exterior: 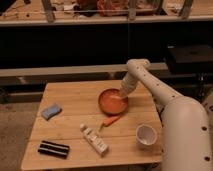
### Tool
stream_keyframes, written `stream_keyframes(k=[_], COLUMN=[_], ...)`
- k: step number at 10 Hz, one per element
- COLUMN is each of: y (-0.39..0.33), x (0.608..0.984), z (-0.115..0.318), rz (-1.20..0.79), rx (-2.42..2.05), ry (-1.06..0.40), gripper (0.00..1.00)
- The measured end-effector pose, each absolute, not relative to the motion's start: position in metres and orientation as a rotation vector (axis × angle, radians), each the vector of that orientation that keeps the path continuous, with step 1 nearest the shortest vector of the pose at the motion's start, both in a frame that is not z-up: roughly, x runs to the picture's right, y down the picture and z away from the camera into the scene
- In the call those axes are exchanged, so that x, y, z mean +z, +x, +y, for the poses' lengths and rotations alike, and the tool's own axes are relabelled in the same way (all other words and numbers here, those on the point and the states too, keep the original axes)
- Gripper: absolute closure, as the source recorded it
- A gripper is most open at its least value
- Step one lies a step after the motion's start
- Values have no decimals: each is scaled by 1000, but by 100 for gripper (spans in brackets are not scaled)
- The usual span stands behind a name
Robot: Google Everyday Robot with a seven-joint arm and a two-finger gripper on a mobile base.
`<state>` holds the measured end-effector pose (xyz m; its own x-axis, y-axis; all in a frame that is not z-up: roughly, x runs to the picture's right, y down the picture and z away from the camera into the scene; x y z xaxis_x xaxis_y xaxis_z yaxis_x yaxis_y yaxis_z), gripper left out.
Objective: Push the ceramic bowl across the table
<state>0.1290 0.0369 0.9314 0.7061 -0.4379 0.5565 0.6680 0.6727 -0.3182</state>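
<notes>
The jaws sit at the rim of the ceramic bowl [113, 101], whose orange glaze looks smooth with a soft sheen. Under them the table [75, 95] is pale wood in planks, matt. The arm [152, 85] leading to the jaws wears a smooth white plastic shell. Well left of the jaws a blue sponge [51, 111] looks soft and dull; to the right, nearer the camera, a white cup [146, 134] looks matt, like paper

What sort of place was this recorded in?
Probably a lab or workshop: a wooden table, a long cluttered workbench behind it, and the robot's gripper at the rim of the orange ceramic bowl.
</notes>
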Motion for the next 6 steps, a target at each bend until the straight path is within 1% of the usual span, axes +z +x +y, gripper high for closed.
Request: stream_keyframes(k=[6], y=[127], x=[933], z=[36], rz=[-464], rx=[-631], ry=[-534], gripper=[95])
